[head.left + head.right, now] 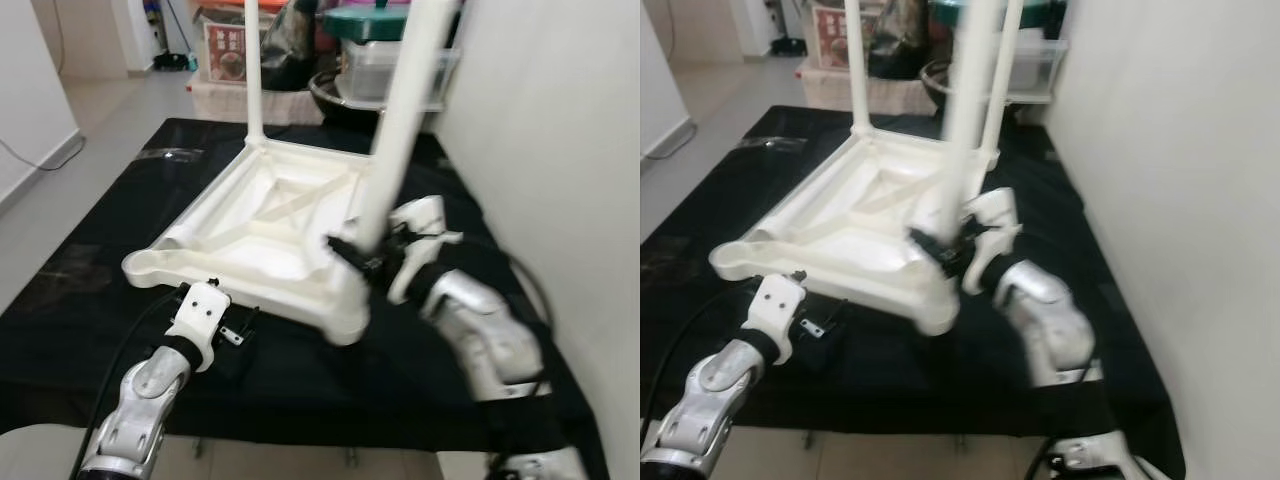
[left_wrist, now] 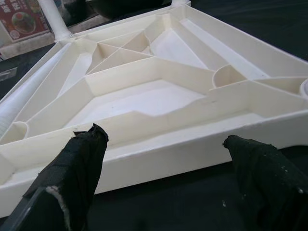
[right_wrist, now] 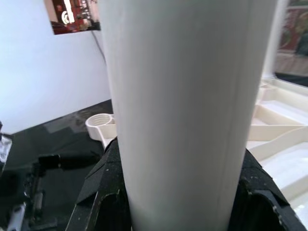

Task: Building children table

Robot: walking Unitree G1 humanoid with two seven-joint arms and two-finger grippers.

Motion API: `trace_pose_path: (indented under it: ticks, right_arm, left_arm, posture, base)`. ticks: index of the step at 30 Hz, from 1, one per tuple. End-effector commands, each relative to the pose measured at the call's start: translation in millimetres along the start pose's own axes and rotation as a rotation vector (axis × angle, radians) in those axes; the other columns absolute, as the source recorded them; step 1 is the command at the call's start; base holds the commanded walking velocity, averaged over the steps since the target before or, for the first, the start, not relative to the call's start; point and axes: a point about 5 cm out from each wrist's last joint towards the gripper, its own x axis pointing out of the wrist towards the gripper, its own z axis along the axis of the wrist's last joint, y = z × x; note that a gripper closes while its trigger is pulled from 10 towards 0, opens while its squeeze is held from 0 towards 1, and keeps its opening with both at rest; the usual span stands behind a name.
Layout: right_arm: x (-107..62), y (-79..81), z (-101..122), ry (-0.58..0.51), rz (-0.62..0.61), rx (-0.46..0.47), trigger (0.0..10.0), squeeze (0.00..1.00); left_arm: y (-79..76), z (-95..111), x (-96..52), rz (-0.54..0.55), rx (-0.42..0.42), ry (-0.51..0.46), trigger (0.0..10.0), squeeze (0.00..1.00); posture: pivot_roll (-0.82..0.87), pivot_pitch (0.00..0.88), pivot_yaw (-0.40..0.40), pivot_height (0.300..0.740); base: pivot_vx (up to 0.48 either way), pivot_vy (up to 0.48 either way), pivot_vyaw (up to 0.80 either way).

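Upside-down white plastic ribbed tabletop [image 1: 270, 225] lies on black cloth-covered table [image 1: 90, 300]. Right gripper [image 1: 362, 258], blurred, clamps white tubular leg [image 1: 400, 120] at the near-right corner, leg top cut off. Left gripper [image 2: 163, 159] is open near the tabletop's near edge.

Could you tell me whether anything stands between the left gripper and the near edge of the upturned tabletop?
Nothing visible does: the left gripper is open, facing the tabletop rim across bare black cloth.
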Motion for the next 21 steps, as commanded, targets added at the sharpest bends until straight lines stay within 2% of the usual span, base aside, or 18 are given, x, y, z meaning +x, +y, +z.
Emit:
trace_pose_path:
  ticks: [1,2,3,4,6,7,8,9,11,12,13,14,16,17,18,19,20,21]
  right_arm:
    - [2.9,-5.8,-20,0.095,-0.079,0.048,0.0,0.0]
    - [2.9,-5.8,-20,0.095,-0.079,0.048,0.0,0.0]
    - [5.3,-18.0,-25,0.121,-0.229,0.055,0.0,0.0]
    - [2.4,-38.8,-30,0.145,-0.488,0.097,0.0,0.0]
    - [2.4,-38.8,-30,0.145,-0.488,0.097,0.0,0.0]
    - [-10.1,-58.1,-36,0.144,-0.777,0.161,0.0,0.0]
    - [-31.6,-66.4,-45,0.146,-1.043,0.225,0.0,0.0]
    - [-47.3,-64.1,-53,0.156,-1.193,0.252,0.0,0.0]
    - [-47.3,-64.1,-53,0.156,-1.193,0.252,0.0,0.0]
    - [-56.4,-60.2,-56,0.158,-1.257,0.257,0.0,0.0]
    - [-57.3,-51.7,-57,0.161,-1.252,0.248,10.0,0.0]
    - [-57.3,-51.7,-57,0.161,-1.252,0.248,10.0,0.0]
    - [-33.8,-26.6,-48,0.149,-1.014,0.214,10.0,0.0]
    - [-20.5,-11.5,-38,0.093,-0.843,0.201,10.0,0.0]
    - [-20.5,-11.5,-38,0.093,-0.843,0.201,10.0,0.0]
    - [-12.2,-1.1,-29,0.042,-0.726,0.191,10.0,0.16]
    - [-8.5,4.2,-23,0.008,-0.668,0.187,10.0,0.16]
    - [-8.5,4.2,-23,0.008,-0.668,0.187,10.0,0.16]
  left_arm:
    - [-1.1,-5,-5.0,-0.005,-0.003,0.021,10.0,0.0]
    - [-1.1,-5,-5.0,-0.005,-0.003,0.021,10.0,0.0]
    - [-1.0,-7,-7.5,-0.004,-0.004,0.028,10.0,0.0]
    - [-0.6,-9,-9.6,-0.004,-0.004,0.032,10.0,0.0]
    - [-0.6,-9,-9.6,-0.004,-0.004,0.032,10.0,0.0]
    - [-0.4,-11,-10.7,-0.002,-0.003,0.037,10.0,0.0]
    - [-0.7,-10,-10.2,0.004,-0.01,0.033,10.0,0.0]
    - [-1.5,-9,-9.9,0.005,-0.012,0.03,10.0,0.0]
    - [-1.5,-9,-9.9,0.005,-0.012,0.03,10.0,0.0]
    - [-2.0,-8,-9.6,0.005,-0.013,0.027,10.0,0.0]
    - [-2.5,-9,-9.6,0.004,-0.012,0.03,10.0,0.0]
    - [-2.5,-9,-9.6,0.004,-0.012,0.03,10.0,0.0]
    - [-2.2,-11,-9.4,0.001,-0.009,0.038,10.0,0.0]
    - [-2.3,-10,-8.1,-0.002,-0.007,0.036,10.0,0.0]
    - [-2.3,-10,-8.1,-0.002,-0.007,0.036,10.0,0.0]
    - [-2.2,-9,-6.9,-0.002,-0.007,0.033,10.0,0.0]
    - [-2.2,-8,-6.2,-0.003,-0.007,0.031,10.0,0.0]
    - [-2.2,-8,-6.2,-0.003,-0.007,0.031,10.0,0.0]
  posture:
    - [0.03,0.0,-0.095,0.74]
    - [0.03,0.0,-0.095,0.74]
    - [0.03,0.0,-0.095,0.74]
    - [0.03,0.0,-0.102,0.74]
    - [0.03,0.0,-0.102,0.74]
    - [0.03,0.0,-0.105,0.74]
    - [0.04,0.0,-0.107,0.74]
    - [0.04,0.0,-0.106,0.74]
    - [0.04,0.0,-0.106,0.74]
    - [0.04,0.0,-0.104,0.74]
    - [0.03,0.0,-0.095,0.74]
    - [0.03,0.0,-0.095,0.74]
    - [0.02,0.0,-0.092,0.74]
    - [0.02,0.0,-0.092,0.74]
    - [0.02,0.0,-0.092,0.74]
    - [0.02,0.0,-0.093,0.74]
    - [0.02,0.0,-0.093,0.74]
    - [0.02,0.0,-0.093,0.74]
  base:
    - [0.0,0.0,0.0]
    - [0.0,0.0,0.0]
    - [0.0,0.0,0.0]
    - [0.0,0.0,0.0]
    - [0.0,0.0,0.0]
    - [0.0,0.0,0.0]
    - [0.0,0.0,0.0]
    - [0.0,0.0,0.0]
    - [0.0,0.0,0.0]
    - [0.0,0.0,0.0]
    - [0.0,0.0,0.0]
    - [0.0,0.0,0.0]
    - [0.0,0.0,0.0]
    - [0.0,0.0,0.0]
    - [0.0,0.0,0.0]
    - [0.0,0.0,0.0]
    - [0.0,0.0,0.0]
    - [0.0,0.0,0.0]
